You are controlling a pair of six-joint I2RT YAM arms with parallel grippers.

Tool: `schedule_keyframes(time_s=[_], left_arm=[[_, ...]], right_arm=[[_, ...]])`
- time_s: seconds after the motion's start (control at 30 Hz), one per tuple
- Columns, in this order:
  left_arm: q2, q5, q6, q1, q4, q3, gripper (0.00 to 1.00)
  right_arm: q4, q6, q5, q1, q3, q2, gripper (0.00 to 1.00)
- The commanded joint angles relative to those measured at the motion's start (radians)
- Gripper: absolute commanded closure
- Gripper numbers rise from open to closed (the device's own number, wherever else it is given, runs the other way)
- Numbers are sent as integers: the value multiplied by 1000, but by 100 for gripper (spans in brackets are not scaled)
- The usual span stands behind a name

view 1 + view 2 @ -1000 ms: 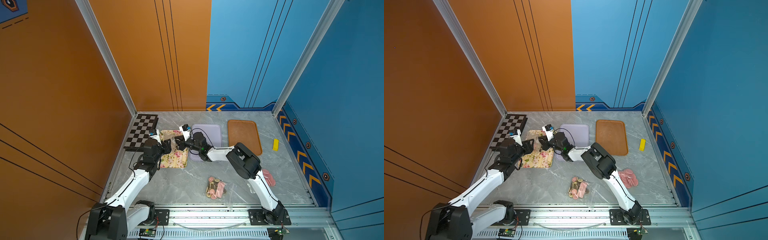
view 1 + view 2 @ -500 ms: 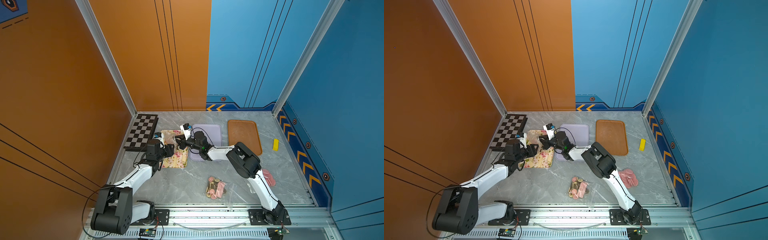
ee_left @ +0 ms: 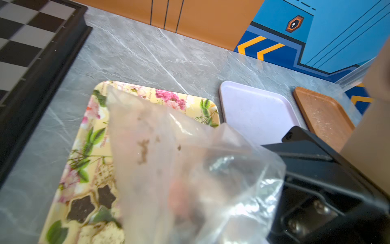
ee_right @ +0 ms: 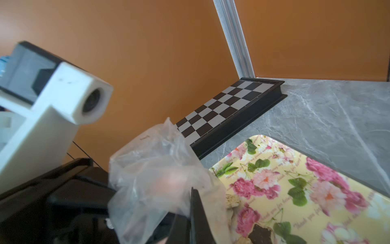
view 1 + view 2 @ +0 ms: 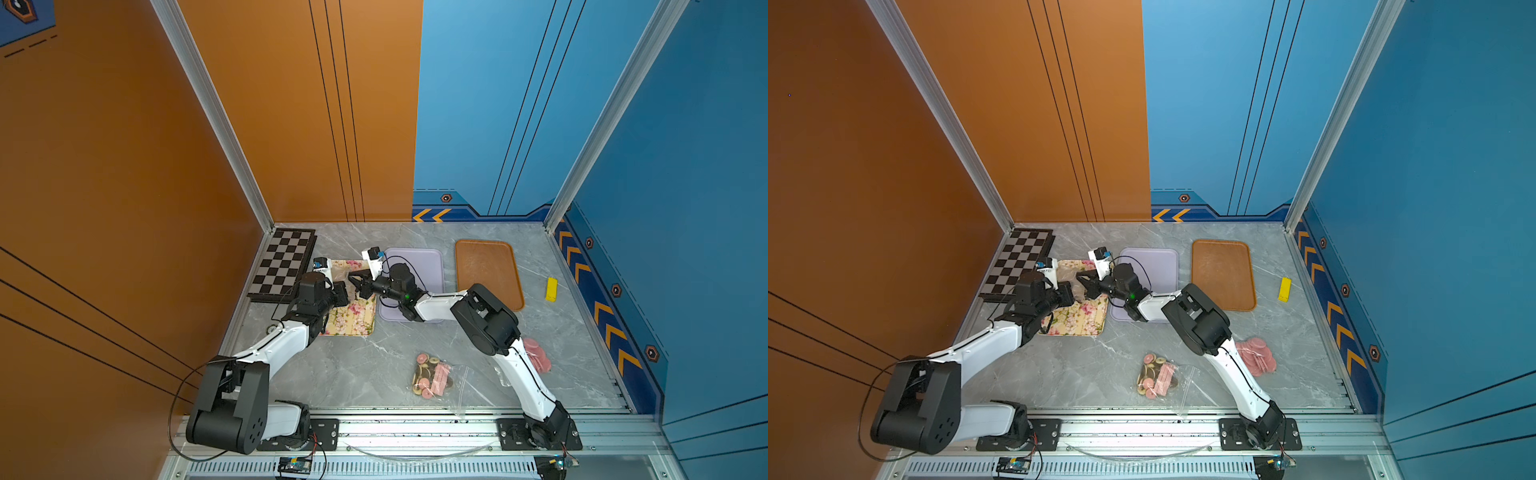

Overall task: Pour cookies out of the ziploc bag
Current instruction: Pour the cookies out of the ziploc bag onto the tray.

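Both arms meet over the floral tray (image 5: pixel 357 322), which lies between the chessboard (image 5: pixel 282 264) and the lilac tray (image 5: pixel 424 266). The right gripper (image 5: pixel 353 283) is clenched on the crumb-smeared ziploc bag (image 4: pixel 156 173), with plastic pinched between its black fingers (image 4: pixel 197 213). The left gripper (image 5: pixel 345 293) is clenched on the bag's opposite end, its fingertips hidden by plastic. A few cookies (image 3: pixel 81 208), dark stars and tan pieces, lie on the floral tray beneath the bag. More sit in a second bag (image 5: pixel 432 376) on the table.

walls: orange panels (image 5: pixel 124 166) stood left and rear-left, blue panels (image 5: pixel 478 104) rear-right and right, thin dark lines ran down both | corners: aluminium posts (image 5: pixel 208 112) rose | base: dark-blue band (image 5: pixel 461 211) carried orange chevrons | floor: grey veined marble-look surface (image 5: pixel 374 365) lay evenly lit | front: aluminium rail (image 5: pixel 415 428) ran across
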Motion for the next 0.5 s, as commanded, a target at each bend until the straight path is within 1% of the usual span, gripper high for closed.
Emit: schedule_keyframes(time_s=[0.0,0.07,0.17,0.3,0.4,0.47], left_arm=[[-23,-213,6,3,-79,-5,100],[-32,-284,-2,-17,-109,8,100],[-28,-280,-31,-21,-150,48,100],[9,-334,-27,-22,-248,103,100],[1,-371,-58,-23,-247,89,100],[9,-373,-63,-22,-242,89,100]], right_arm=[[20,-43,95,0,-38,-44,100],[4,-65,97,6,-37,-47,100],[-7,-88,100,15,-40,-56,100],[73,-68,137,3,-94,-71,100],[108,-56,146,-2,-111,-72,100],[111,-63,147,1,-114,-74,100]])
